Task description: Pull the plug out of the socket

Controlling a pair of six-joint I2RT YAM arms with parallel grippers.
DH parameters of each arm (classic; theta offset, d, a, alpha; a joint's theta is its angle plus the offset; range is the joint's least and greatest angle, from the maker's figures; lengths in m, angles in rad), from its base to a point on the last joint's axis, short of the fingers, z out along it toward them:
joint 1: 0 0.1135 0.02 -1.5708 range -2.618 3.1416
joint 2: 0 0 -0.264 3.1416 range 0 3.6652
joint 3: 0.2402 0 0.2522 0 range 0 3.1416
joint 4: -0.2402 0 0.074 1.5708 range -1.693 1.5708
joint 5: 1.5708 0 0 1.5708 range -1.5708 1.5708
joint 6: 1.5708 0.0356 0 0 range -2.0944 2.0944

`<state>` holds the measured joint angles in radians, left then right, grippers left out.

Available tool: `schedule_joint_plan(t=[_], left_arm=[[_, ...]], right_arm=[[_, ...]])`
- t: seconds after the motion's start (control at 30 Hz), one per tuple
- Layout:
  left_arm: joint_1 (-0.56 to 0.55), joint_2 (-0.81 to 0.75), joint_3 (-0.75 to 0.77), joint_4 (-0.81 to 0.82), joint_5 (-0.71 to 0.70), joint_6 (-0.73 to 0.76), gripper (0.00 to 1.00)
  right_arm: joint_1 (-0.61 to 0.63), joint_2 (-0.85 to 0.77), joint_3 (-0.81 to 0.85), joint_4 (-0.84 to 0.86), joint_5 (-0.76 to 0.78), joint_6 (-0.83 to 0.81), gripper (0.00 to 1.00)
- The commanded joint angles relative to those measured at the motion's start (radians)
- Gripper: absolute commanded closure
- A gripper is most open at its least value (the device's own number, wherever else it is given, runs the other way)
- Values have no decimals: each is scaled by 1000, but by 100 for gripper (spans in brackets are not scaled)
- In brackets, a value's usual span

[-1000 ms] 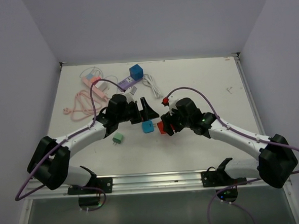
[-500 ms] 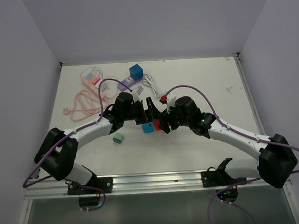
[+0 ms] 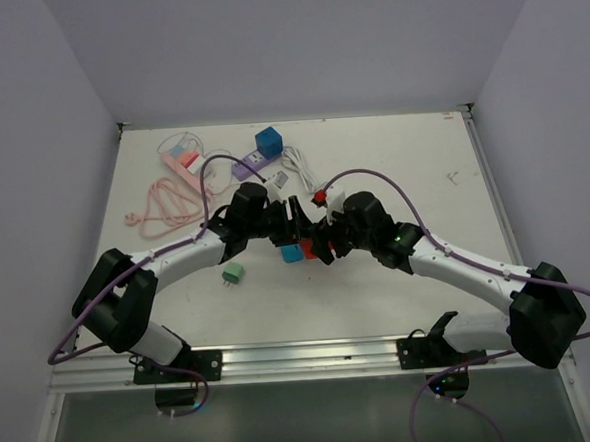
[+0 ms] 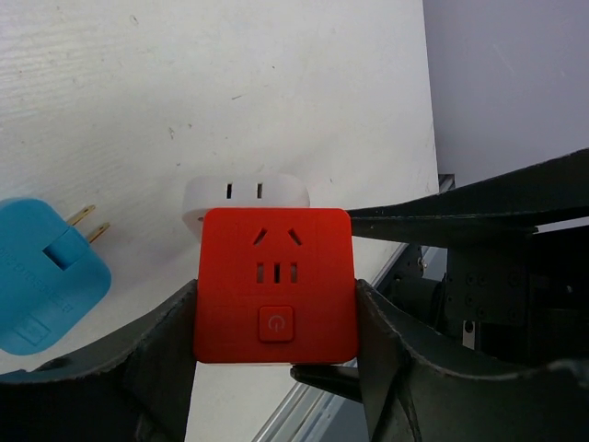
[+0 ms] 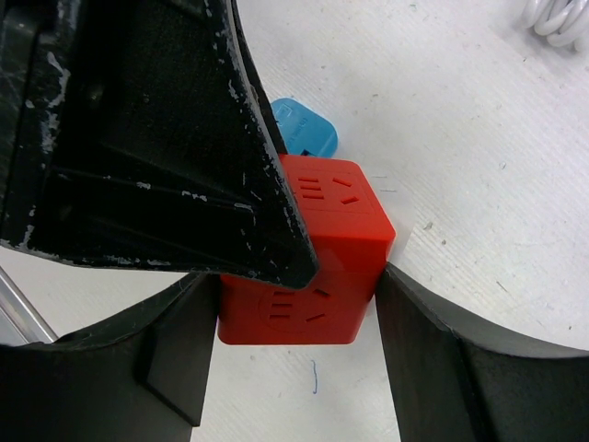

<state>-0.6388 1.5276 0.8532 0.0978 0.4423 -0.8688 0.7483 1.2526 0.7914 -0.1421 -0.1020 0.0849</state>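
A red cube socket (image 4: 274,285) with a white plug (image 4: 244,195) on its far side sits at the table's middle (image 3: 313,248). My left gripper (image 4: 276,304) is shut on the socket, one finger flush against each side. My right gripper (image 5: 299,285) is also shut on the red socket (image 5: 313,267), gripping it from the other direction. In the top view the left gripper (image 3: 297,224) and the right gripper (image 3: 324,244) meet at the socket. One left finger (image 5: 166,138) hides the socket's upper left part in the right wrist view. The white plug is mostly hidden there.
A loose blue plug (image 3: 291,252) lies right beside the socket, and a green plug (image 3: 233,274) lies nearer the front. A blue cube (image 3: 268,141), white coiled cable (image 3: 299,164), purple strip (image 3: 252,166) and pink power strip (image 3: 186,165) lie at the back. A metal rail (image 3: 303,356) runs along the front edge.
My left gripper has moved right to the red socket and closed on it. My right gripper has kept hold of the socket and shifted slightly left.
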Motion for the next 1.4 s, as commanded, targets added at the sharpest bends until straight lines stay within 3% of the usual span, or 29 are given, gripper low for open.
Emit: schedule_joint_plan(t=[0.0,0.07,0.1,0.13,0.2,0.37,0.53,0.77,1.07,1.37], left_arm=[[-1,-9,23,5,2,36,66],[-1,-20,15,22,6,42,79],[1,-23,14,31,7,54,94],[-1,-27,12,34,9,62,99],[-1,-43,4,45,7,91,100],[13,-89,-9,54,4,160,100],[39,-129,-19,45,22,257,100],[47,-197,-31,-10,81,438,100],[48,-290,-31,3,323,574,100],[48,-303,20,-179,360,714,100]], right_arm=[[6,-21,51,85,-13,4,93],[6,-30,48,85,-16,12,75],[8,-33,45,82,-19,19,66],[6,-35,45,79,-24,22,47],[6,-48,40,68,-22,36,24],[3,-88,22,32,-4,117,2],[-30,-151,-12,22,-18,219,1],[-181,-239,-41,7,-59,406,2],[-198,-205,-32,-42,33,449,9],[-216,-170,71,-83,-54,402,11]])
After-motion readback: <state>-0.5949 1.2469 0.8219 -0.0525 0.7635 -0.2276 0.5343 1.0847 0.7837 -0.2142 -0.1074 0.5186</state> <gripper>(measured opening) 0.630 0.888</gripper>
